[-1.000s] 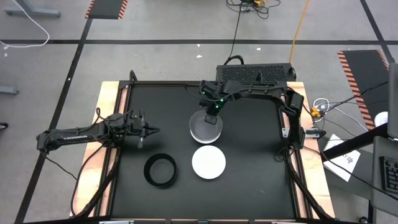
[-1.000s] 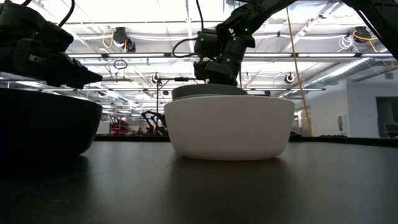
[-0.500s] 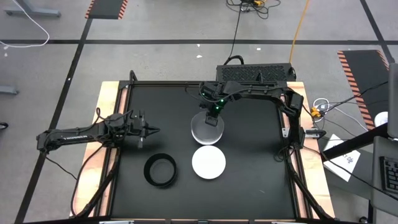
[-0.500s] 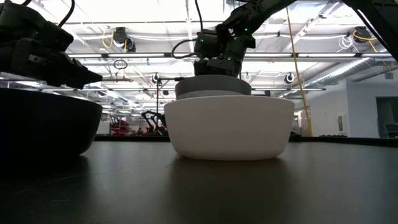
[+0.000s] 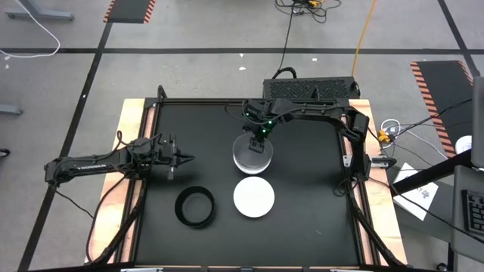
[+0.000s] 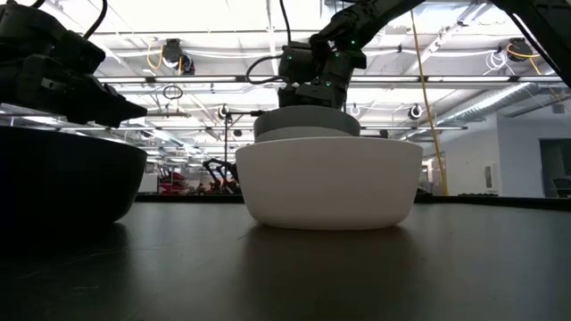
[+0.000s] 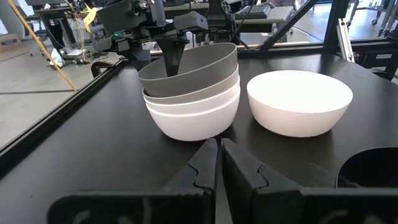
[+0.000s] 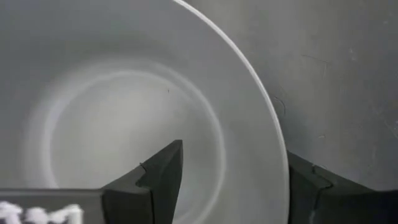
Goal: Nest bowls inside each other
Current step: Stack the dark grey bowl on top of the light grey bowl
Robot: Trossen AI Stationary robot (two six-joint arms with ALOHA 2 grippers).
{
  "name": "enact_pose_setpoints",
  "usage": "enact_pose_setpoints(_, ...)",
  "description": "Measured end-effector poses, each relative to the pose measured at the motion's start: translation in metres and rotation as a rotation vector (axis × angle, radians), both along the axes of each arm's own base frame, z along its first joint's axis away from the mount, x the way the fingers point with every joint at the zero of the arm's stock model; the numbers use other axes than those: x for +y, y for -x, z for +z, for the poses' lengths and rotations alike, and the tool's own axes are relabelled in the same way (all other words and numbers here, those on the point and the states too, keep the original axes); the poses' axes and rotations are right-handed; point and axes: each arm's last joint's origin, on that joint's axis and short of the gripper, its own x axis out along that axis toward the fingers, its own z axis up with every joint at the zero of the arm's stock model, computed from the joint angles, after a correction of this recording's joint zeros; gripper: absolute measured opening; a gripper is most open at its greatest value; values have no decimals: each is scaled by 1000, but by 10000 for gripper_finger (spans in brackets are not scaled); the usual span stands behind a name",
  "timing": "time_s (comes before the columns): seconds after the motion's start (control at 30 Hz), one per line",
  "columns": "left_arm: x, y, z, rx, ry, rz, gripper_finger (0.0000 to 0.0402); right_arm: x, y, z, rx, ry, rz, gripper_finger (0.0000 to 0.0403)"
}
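On the black table [image 5: 302, 227], the grey bowl [image 7: 189, 68] was still raised over the white stack; the right gripper [image 8: 236, 177] straddled its rim. The left gripper [image 7: 219, 163] waited beside the stack, clenched and empty.

Even, bright overhead light fills the high view, with soft shadows on the matte table [image 5: 302, 204]. The low view is backlit — ceiling strip lights [image 6: 223, 36] glare white, leaving the arms as dark silhouettes. In the right wrist view a pale sheen rings the grey bowl [image 8: 124, 112] — its near fingers [image 8: 163, 174] look soft.
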Motion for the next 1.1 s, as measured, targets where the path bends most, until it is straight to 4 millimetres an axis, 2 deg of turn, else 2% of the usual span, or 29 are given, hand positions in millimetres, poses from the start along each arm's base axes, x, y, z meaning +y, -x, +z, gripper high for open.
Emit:
enact_pose_setpoints(0.47,0,0,0,0,13,3,26,30,-12,5,-20,112,51,199)
enact_pose_setpoints(0.8,0,0,0,-2,19,1,26,32,-7,23,-60,132,53,199)
enact_pose_setpoints(1.1,0,0,0,-2,21,-1,26,30,-6,24,-64,132,53,199)
